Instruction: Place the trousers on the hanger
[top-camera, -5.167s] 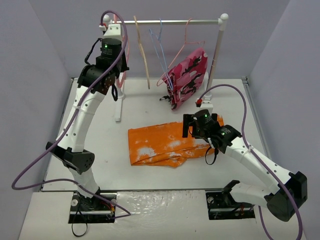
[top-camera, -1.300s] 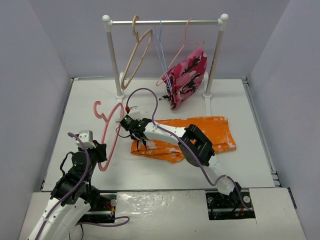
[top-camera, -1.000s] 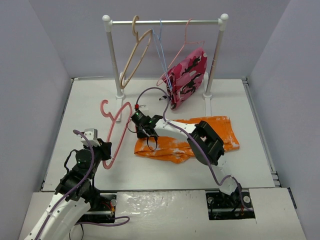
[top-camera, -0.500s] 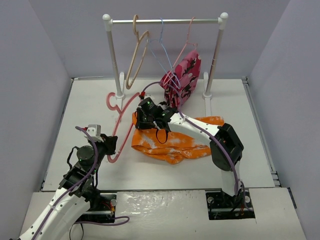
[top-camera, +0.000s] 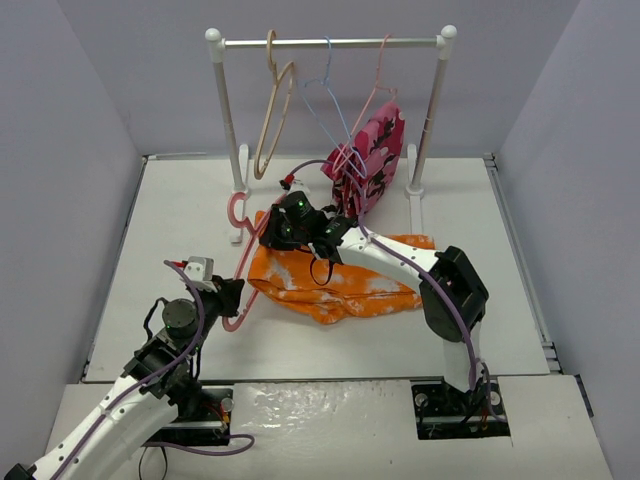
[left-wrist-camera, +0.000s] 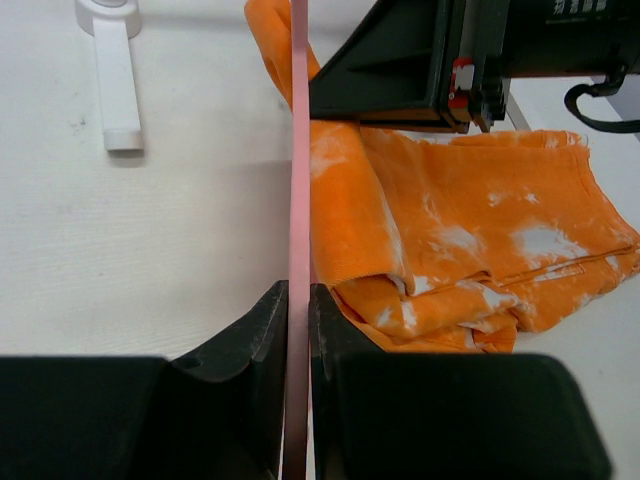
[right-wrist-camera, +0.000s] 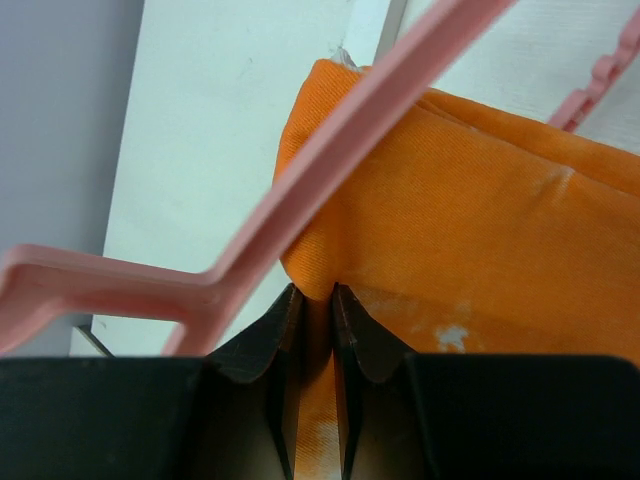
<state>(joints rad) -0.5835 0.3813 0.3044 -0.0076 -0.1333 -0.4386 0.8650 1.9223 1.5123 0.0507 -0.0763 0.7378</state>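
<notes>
The orange trousers (top-camera: 345, 285) lie bunched on the table, and their left end is lifted. My right gripper (top-camera: 272, 232) is shut on that end's folded edge (right-wrist-camera: 317, 295). The pink hanger (top-camera: 243, 262) stands on edge just left of the trousers, its hook (top-camera: 237, 212) near the rack's foot. My left gripper (top-camera: 229, 298) is shut on one of its sloping arms. In the right wrist view a hanger arm (right-wrist-camera: 340, 170) crosses over the pinched trousers (right-wrist-camera: 470, 230). In the left wrist view the held arm runs along the trousers (left-wrist-camera: 450, 230), against their edge.
A white clothes rack (top-camera: 330, 43) spans the back of the table, its left foot (left-wrist-camera: 115, 70) close to the hanger's hook. A beige hanger (top-camera: 270, 110), a light-blue hanger (top-camera: 330, 100) and a pink camouflage garment (top-camera: 370, 160) hang on it. Grey walls close both sides.
My right gripper has pulled the trousers' end back toward the rack, and the cloth has bunched leftward. My left gripper has carried the hanger toward the front of the table, against the trousers.
</notes>
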